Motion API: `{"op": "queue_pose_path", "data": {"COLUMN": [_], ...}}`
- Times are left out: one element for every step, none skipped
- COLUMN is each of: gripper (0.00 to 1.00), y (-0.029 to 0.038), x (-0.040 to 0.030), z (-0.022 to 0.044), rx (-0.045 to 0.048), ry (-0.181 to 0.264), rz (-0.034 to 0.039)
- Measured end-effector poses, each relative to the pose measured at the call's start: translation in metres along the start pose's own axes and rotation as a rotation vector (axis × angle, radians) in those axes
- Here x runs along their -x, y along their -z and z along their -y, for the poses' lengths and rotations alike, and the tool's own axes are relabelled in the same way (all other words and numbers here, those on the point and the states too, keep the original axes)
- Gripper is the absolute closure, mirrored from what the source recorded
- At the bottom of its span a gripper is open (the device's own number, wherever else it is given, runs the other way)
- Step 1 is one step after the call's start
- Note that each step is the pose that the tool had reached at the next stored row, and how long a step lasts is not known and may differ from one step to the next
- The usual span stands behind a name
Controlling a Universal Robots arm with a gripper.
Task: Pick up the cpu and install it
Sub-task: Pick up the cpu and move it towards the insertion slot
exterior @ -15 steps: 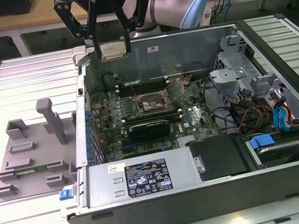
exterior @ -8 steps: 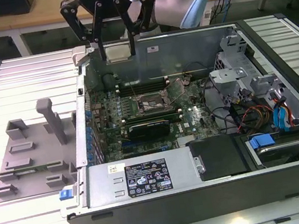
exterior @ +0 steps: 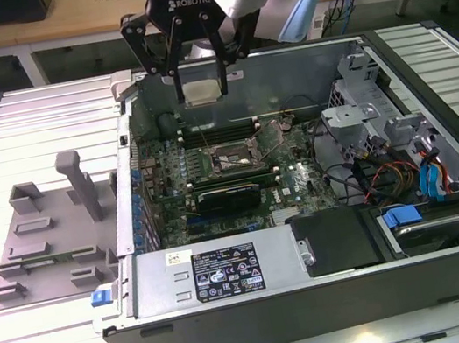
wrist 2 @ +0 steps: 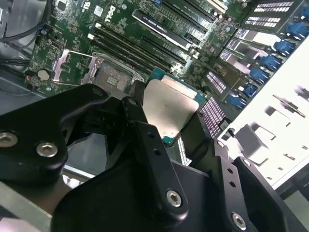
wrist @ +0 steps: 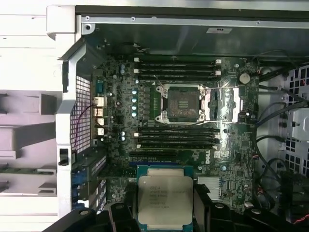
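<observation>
My gripper (exterior: pixel 203 96) hangs above the back of the open computer case, shut on the cpu (exterior: pixel 202 90), a flat square chip with a pale metal top. In both wrist views the cpu (wrist: pixel 164 198) (wrist 2: pixel 170 107) sits level between the two black fingers (wrist: pixel 202 208). The open socket (exterior: pixel 228 161) on the motherboard lies lower and nearer the front than the chip, with its load plate (wrist: pixel 219 104) flipped up beside it. The socket (wrist: pixel 183 102) (wrist 2: pixel 113 78) shows bare contacts and nothing rests in it.
A grey plastic tray (exterior: pixel 46 239) lies on the white slatted table at the exterior view's left. The case wall (exterior: pixel 129 154) rises beside the board. Memory sticks (wrist: pixel 176 137) flank the socket. A drive cage and cables (exterior: pixel 405 158) fill the exterior view's right.
</observation>
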State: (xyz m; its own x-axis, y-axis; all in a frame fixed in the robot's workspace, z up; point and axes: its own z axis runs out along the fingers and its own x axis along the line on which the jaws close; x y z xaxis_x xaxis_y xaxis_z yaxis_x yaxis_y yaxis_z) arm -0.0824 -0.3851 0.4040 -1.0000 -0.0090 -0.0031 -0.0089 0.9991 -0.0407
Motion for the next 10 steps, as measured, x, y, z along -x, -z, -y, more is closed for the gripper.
{"op": "queue_pose_path", "data": {"gripper": [0.45,0.45,0.45,0.45,0.45,0.45,0.45,0.45,0.45,0.45], "y": [-0.0011,-0.0019,-0.0028,-0.0050,-0.0088,-0.0111,-0.0146,-0.0173,-0.0205,-0.0224], "x": [0.0010,0.0017,0.0024,0.0048,0.0080,0.0093,0.0109,0.0120,0.0132,0.0137], "z": [0.0000,-0.0001,-0.0001,-0.0001,-0.0003,-0.0004,-0.0005,-0.0006,-0.0007,-0.0008], "rx": [-0.0003,-0.0005,-0.0008,-0.0009,-0.0010,-0.0010,-0.0009,-0.0010,-0.0009,-0.0009], "ry": [0.000,0.000,0.000,0.000,0.000,0.000,0.000,0.000,0.000,0.000], "rz": [0.0000,0.0000,-0.0001,0.0000,-0.0001,-0.0001,-0.0001,-0.0001,-0.0001,-0.0001]}}
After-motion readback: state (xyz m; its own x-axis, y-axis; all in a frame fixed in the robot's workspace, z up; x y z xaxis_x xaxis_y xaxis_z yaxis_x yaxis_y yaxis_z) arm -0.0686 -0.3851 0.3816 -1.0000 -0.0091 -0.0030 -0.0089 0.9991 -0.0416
